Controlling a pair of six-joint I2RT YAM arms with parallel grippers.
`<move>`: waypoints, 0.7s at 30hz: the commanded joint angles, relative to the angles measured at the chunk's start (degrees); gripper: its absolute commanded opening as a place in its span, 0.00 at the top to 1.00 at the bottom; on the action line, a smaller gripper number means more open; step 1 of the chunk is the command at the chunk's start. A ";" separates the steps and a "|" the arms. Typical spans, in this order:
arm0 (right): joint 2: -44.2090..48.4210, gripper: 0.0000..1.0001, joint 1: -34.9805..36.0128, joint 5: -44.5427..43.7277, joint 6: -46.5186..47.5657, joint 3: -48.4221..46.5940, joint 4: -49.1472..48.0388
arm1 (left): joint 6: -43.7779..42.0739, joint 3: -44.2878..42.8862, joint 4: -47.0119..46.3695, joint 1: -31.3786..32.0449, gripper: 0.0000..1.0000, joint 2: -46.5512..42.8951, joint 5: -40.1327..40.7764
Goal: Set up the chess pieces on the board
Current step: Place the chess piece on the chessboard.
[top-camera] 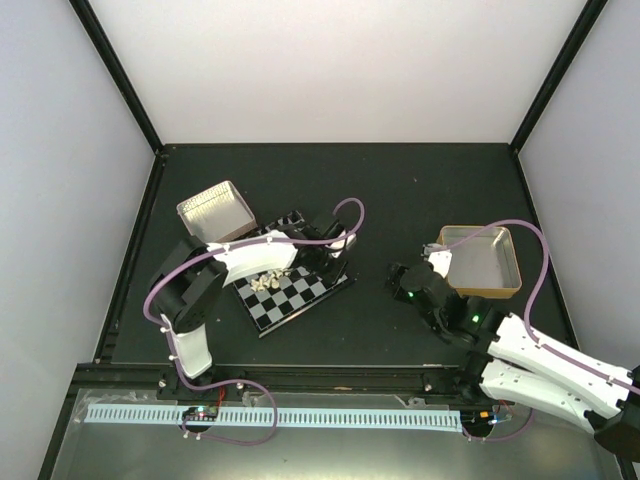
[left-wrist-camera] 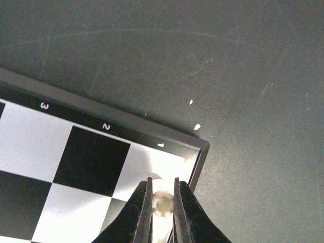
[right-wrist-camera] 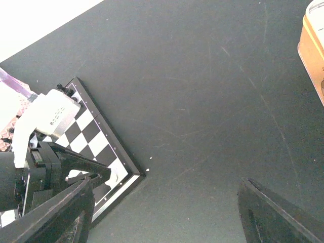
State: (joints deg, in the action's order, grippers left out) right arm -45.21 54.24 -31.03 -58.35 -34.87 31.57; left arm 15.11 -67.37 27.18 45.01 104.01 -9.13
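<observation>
Clamped a cream-white chess piece between the narrow fingers of the left gripper, at the light corner square of the board beside the numeral 1. Showed more cream pieces bunched mid-board. Hung the right gripper spread wide, holding nothing, at the board's 3 o'clock beside a metal tray.

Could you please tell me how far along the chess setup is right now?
About halfway: the black pieces already stand along the board's far edge. The left gripper is shut on one cream piece at the board corner marked 1. The other cream pieces lie bunched mid-board, waiting to be placed. The right gripper is open and empty.
</observation>
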 commanded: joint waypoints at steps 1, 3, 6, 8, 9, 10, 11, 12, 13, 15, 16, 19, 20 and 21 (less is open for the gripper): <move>1.39 0.22 -0.19 -3.04 -1.31 -1.60 1.29 | 0.07 -2.52 3.10 -0.78 0.92 1.19 -1.85; 1.75 0.22 -0.19 -3.31 -1.01 -1.60 1.30 | 0.34 -2.84 3.58 -0.85 0.88 1.40 -1.85; 1.97 0.21 -0.19 -3.43 -0.59 -1.69 1.21 | 0.43 -2.96 3.89 -0.89 0.78 1.44 -1.84; 1.97 0.21 -0.19 -3.30 -0.47 -1.70 1.17 | 0.38 -3.28 4.33 -0.85 0.72 1.59 -1.90; 1.97 0.21 -0.16 -3.17 -0.46 -1.69 1.14 | 0.25 -3.49 4.51 -0.89 0.71 1.62 -2.02; 1.91 0.21 -0.23 -3.09 -0.32 -1.69 1.13 | 0.26 -3.66 4.76 -0.88 0.71 1.64 -2.02; 1.95 0.21 -0.21 -2.96 -0.33 -1.69 1.18 | 0.26 -3.79 5.02 -0.88 0.71 1.69 -2.06; 1.97 0.21 -0.19 -2.84 -0.23 -1.69 1.14 | 0.33 -3.96 5.26 -0.89 0.70 1.72 -2.05; 1.95 0.21 -0.19 -2.82 -0.20 -1.61 1.19 | 0.54 -4.11 5.58 -0.88 0.71 1.80 -2.04; 1.97 0.21 -0.19 -2.65 -0.26 -1.60 1.23 | 0.91 -4.17 5.93 -0.89 0.73 1.86 -2.18; 2.01 0.21 -0.19 -2.56 -0.30 -1.52 1.21 | 1.04 -4.36 6.01 -0.88 0.76 1.90 -2.44; 2.06 0.21 -0.19 -2.40 -0.56 -1.34 1.30 | 1.23 -4.90 6.13 -0.89 0.82 2.39 -3.33; 2.06 0.21 -0.21 -2.38 -0.55 -1.26 1.28 | 1.23 -5.10 6.24 -0.85 0.83 2.53 -3.43; 2.06 0.21 -0.21 -2.30 -0.68 -1.25 1.38 | 1.22 -5.35 6.49 -0.89 0.84 2.64 -3.43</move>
State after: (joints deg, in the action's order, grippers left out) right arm -43.90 54.24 -31.68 -58.43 -35.00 32.60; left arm 15.86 -70.00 32.14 44.56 105.27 -10.96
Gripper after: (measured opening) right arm 0.789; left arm 0.181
